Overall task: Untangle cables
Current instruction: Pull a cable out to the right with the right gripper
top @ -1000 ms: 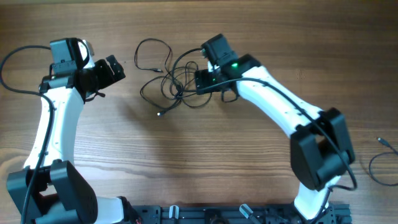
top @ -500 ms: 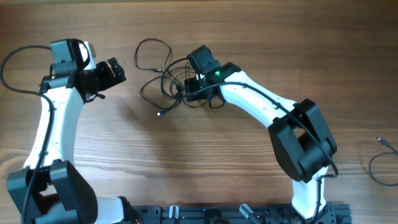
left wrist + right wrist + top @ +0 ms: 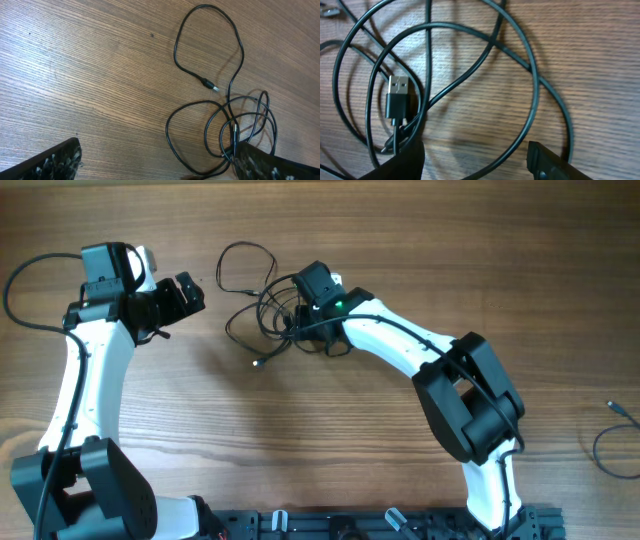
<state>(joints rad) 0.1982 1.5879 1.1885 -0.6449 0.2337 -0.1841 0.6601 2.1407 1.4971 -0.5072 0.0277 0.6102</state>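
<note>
The cables [image 3: 262,308] are lying in a loose tangle on the wooden worktop [image 3: 330,450], toward its far edge and between the two arms. In the left wrist view the cables [image 3: 225,117] are showing one wide loop reaching out from the knot and ending in a small metal plug [image 3: 210,85], while several tighter loops are crossing over each other beside it. In the right wrist view the cables [image 3: 480,65] are overlapping in big curves, and a flat USB plug [image 3: 397,96] is lying among them.

The right end effector [image 3: 293,323] is sitting low over the right side of the tangle. Its fingers [image 3: 552,162] are standing apart (released, nothing clamped), with cable loops running across the gap and the USB plug's lead passing right by the other finger.

The left end effector [image 3: 190,292] is hanging just left of the tangle, clear of it, spread wide and holding nothing.

A lone cord [image 3: 612,442] is lying well apart at the worktop's right edge.
</note>
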